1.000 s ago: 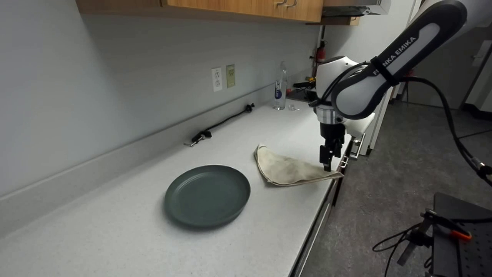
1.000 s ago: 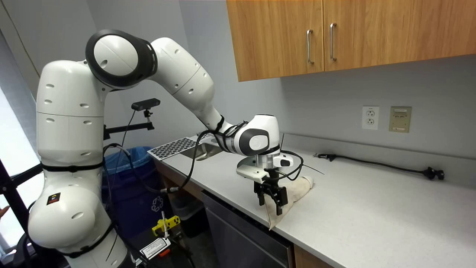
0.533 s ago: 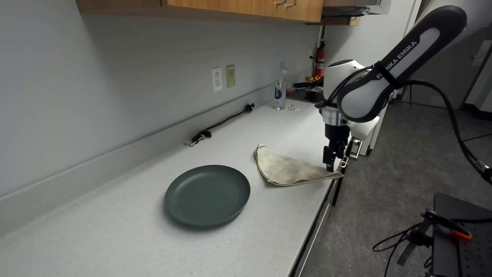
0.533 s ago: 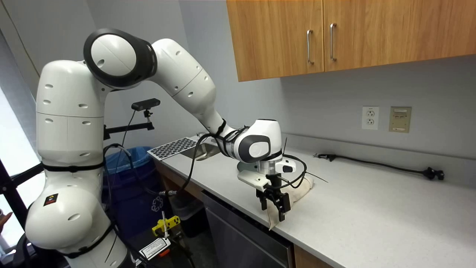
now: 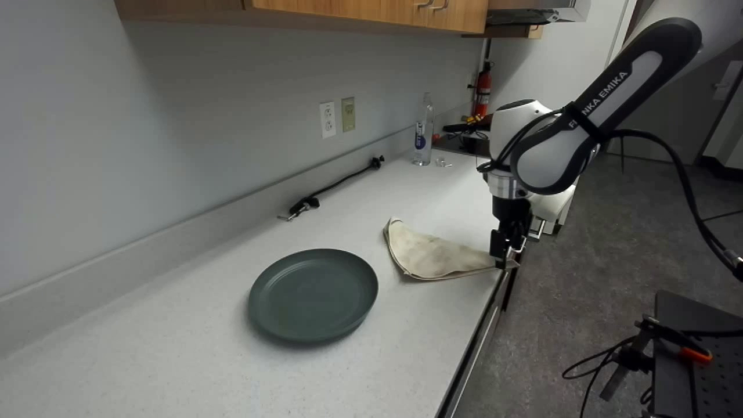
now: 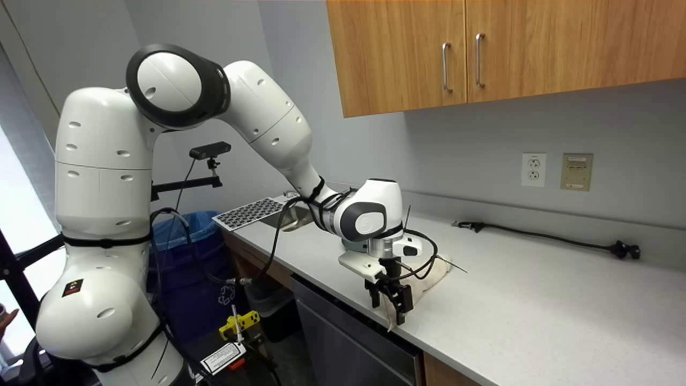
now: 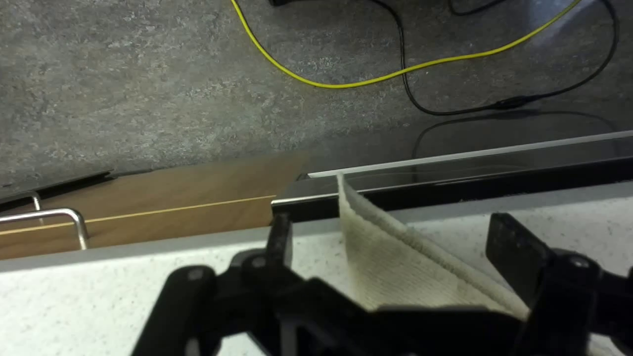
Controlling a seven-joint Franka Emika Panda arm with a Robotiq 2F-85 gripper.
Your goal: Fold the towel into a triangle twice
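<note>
At the front edge of the bench (image 5: 174, 348) lay one layered towel (image 5: 435, 255), its tip overhanging. One claw (image 7: 390, 240) straddled that tip, jaws apart, nothing gripped. Judged risks: a shallow pinch catching only the upper layer might open the fold; too deep a reach might strike the bench. Between the front and wall edges sat one plate (image 5: 313, 296); along the wall edge, one bottle (image 5: 424, 136) and one cord (image 6: 546, 238).

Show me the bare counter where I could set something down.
In an exterior view, the near end of the counter is bare, bordered by the plate, backsplash and front edge. More room lies between the towel, the bottle and the black rod. Crowded: the front edge where the open end effector straddles the towel's corner, and the gap between plate and towel.
</note>
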